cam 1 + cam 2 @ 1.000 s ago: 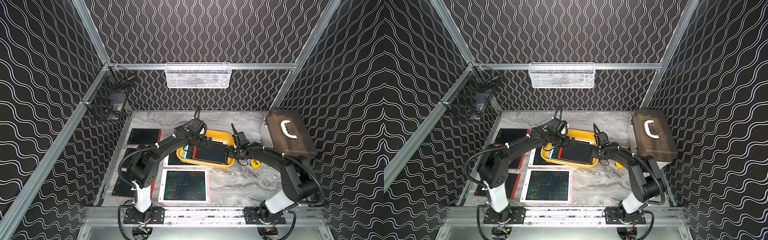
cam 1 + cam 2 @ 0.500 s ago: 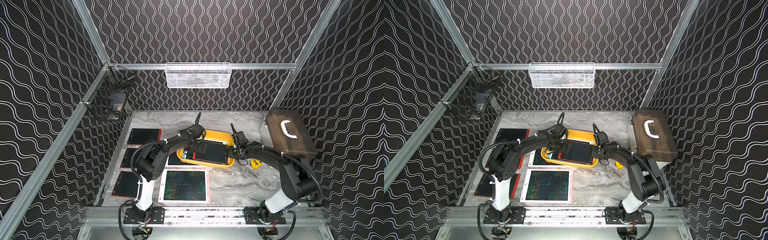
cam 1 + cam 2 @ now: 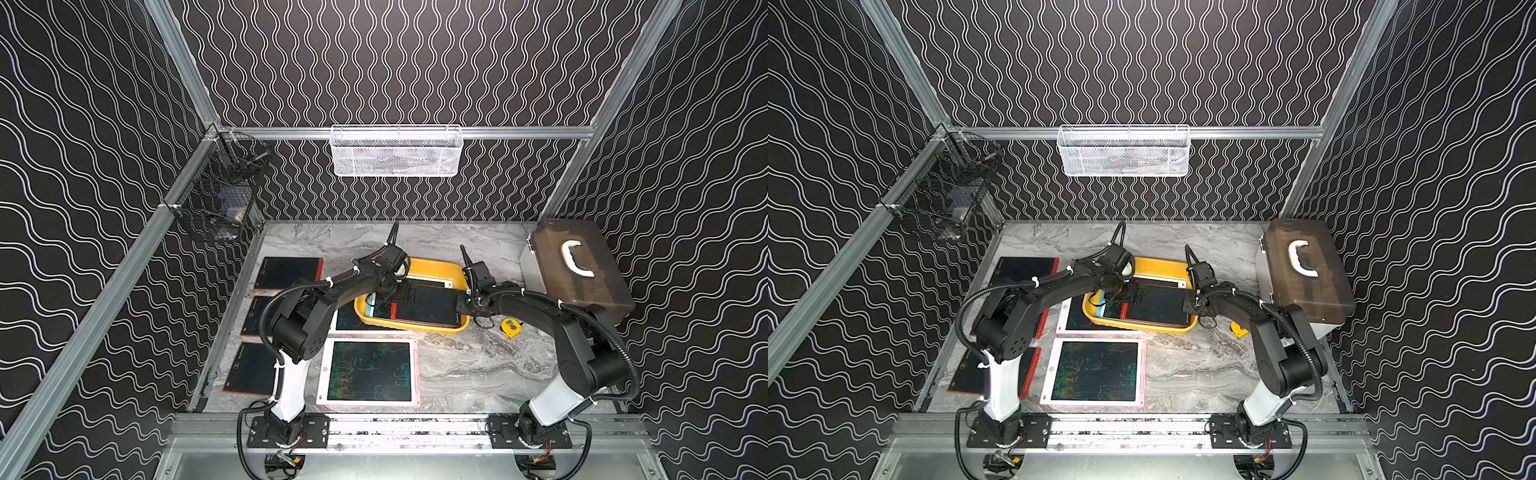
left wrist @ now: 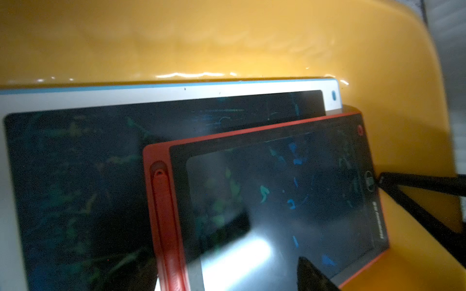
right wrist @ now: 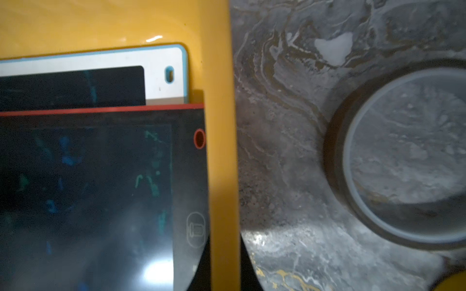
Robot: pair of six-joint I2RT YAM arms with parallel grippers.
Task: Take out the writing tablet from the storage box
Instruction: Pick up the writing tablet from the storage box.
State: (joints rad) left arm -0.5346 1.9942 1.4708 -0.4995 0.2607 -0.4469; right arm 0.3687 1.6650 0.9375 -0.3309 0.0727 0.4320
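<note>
The yellow storage box stands mid-table, with two tablets stacked in it. A red-framed writing tablet lies on top of a white one with a blue edge. My left gripper hangs low over the red tablet's screen with its jaws wide and open. Both of its fingertips show in the left wrist view, just above the tablets. My right gripper is shut on the box's right rim, one finger inside and one outside. Both tablets lie flat.
Several tablets lie on the marble left of and in front of the box, among them a pink-framed one. A tape ring and a yellow tape measure lie right of the box. The grey case stands at the far right. A white mesh basket hangs on the back wall.
My left arm has folded in and its wrist has sunk lower over the box, its jaws narrowing slightly. The right arm has stayed still, but the red tablet has slid a little to the right in the box.
</note>
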